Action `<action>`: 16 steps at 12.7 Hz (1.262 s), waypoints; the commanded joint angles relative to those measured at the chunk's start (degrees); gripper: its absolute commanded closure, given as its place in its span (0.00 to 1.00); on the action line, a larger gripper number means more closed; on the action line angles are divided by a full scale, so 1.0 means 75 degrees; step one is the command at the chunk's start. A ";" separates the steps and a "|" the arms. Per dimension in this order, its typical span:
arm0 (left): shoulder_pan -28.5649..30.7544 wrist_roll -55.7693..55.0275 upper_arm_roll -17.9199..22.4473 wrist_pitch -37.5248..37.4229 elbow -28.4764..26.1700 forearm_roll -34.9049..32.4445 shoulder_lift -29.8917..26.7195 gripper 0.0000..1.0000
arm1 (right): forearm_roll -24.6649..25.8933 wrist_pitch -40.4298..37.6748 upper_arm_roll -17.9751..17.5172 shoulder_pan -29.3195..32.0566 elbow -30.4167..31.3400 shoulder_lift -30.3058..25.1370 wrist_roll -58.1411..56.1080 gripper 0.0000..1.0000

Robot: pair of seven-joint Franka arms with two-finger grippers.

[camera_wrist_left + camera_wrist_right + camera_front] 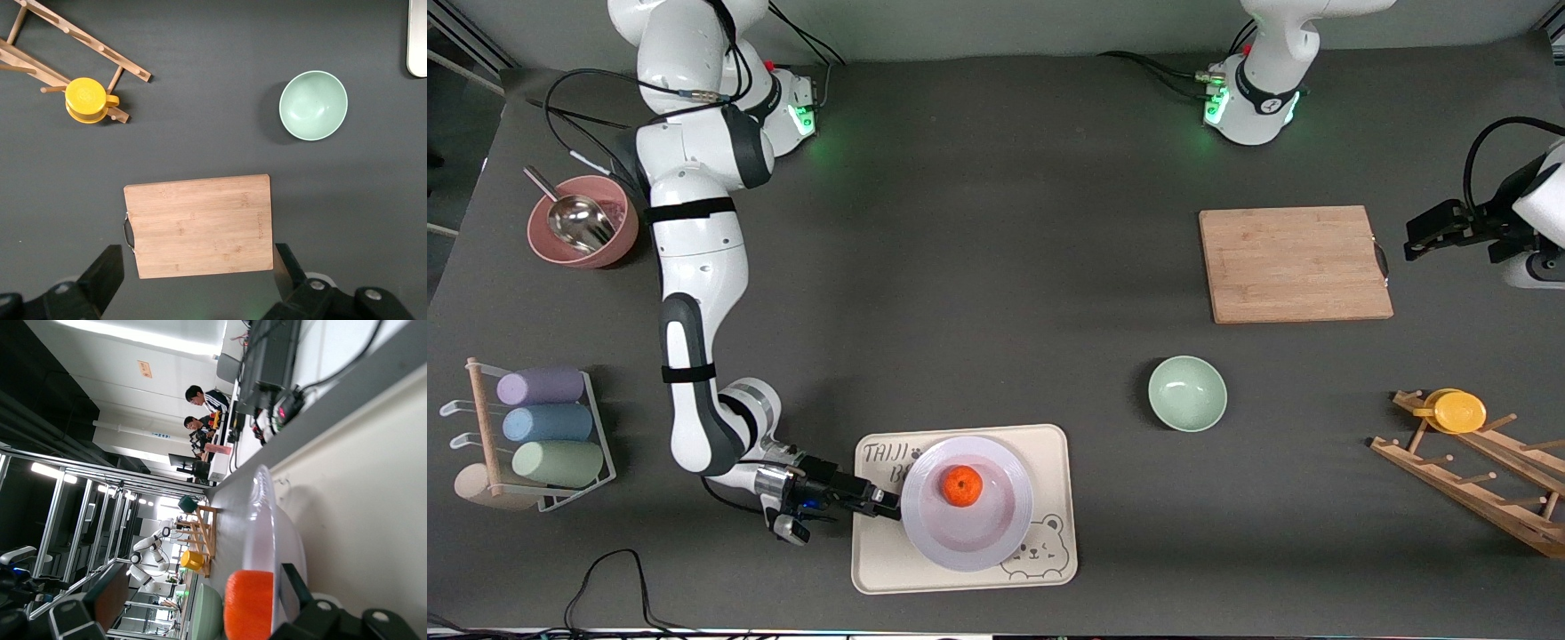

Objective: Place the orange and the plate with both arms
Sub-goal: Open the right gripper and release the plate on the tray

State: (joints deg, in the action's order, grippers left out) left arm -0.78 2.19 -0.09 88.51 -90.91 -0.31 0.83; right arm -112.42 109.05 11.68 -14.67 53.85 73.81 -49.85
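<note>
The orange already sat in the middle of the plate, and the plate rested on the cream tray near the front camera, so both placements looked done. What seemed left was for the right pincer to pull away: it lay low at the plate's rim, on the right arm's side, and it seemed wide open, though its tips were partly hidden there. The left pincer hung released over the cutting board (that arm waiting).

The counter was dark grey. On it stood a green bowl nearer the camera than the board, a wooden rack with a yellow cup, a pink bowl and a rack of pastel cups. In the right wrist view, people sat at desks in a bright lab
</note>
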 commanded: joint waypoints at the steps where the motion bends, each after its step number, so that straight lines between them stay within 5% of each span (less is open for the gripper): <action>1: -0.0002 -0.0081 -0.0011 -0.0036 -0.0089 -0.0030 -0.0169 0.00 | 0.0421 0.0143 0.0025 -0.0012 0.0388 -0.0640 0.0084 0.00; 6: -0.0002 -0.0081 -0.0011 -0.0036 -0.0077 -0.0030 -0.0169 0.00 | 0.1637 0.0378 0.0247 -0.0129 0.1080 -0.1648 0.0341 0.00; 9: -0.0002 -0.0081 -0.0011 -0.0025 -0.0077 -0.0030 -0.0169 0.00 | 0.2669 0.0378 0.0983 -0.0515 0.1408 -0.2234 0.1381 0.00; 16: -0.0014 -0.0081 -0.0011 -0.0036 -0.0089 -0.0030 -0.0145 0.00 | 0.6628 0.0284 0.1209 -0.0833 0.3562 -0.4681 0.2849 0.00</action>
State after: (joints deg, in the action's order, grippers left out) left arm -0.78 2.19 -0.09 88.47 -90.92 -0.30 0.80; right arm -69.05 111.16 20.06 -19.62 71.05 46.70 -29.66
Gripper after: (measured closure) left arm 0.000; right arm 0.000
